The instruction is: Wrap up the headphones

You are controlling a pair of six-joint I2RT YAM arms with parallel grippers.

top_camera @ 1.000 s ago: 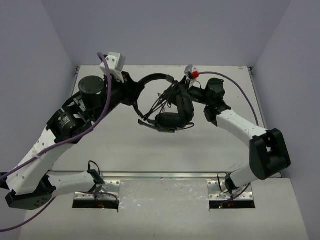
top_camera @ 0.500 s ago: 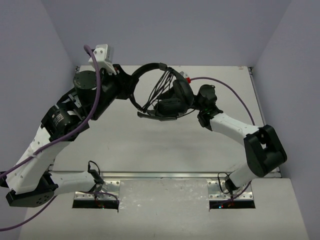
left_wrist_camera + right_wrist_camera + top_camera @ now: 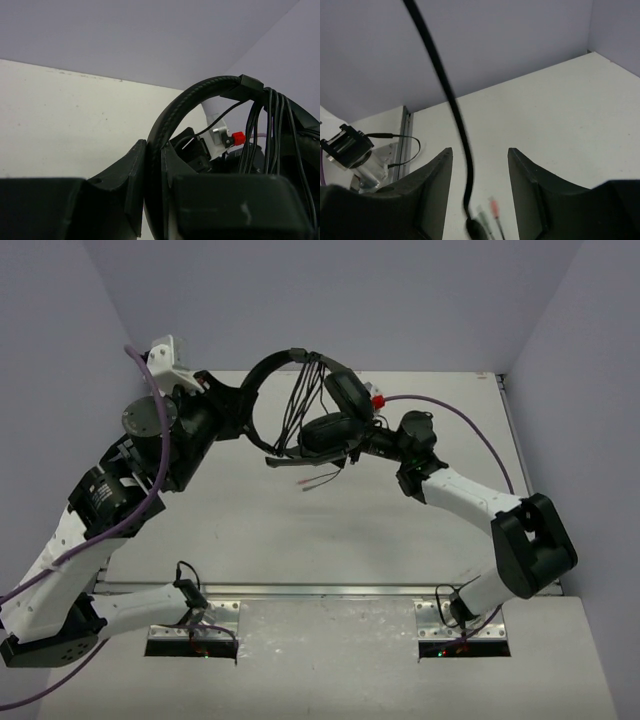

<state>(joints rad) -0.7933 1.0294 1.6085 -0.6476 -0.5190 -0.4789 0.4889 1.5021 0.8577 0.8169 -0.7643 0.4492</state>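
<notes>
Headphones aloft, cable tail loose between parted fingers

Left gripper (image 3: 155,167) is clamped on the headband (image 3: 200,95), holding the headphones (image 3: 332,427) up off the table (image 3: 400,530). Several turns of the thin cable (image 3: 272,130) are draped over the band beside an earcup (image 3: 350,390). Right gripper (image 3: 480,155) has its jaws apart; the free length of cable passes between them untouched, and the coloured plugs (image 3: 490,207) dangle below. The risk, to my eye: nothing pins that tail, so it could slide out of the gap, and the weight of the plugs might drag the slack turns off the band. A snag on an earcup could also twist the headset in the left grip.
</notes>
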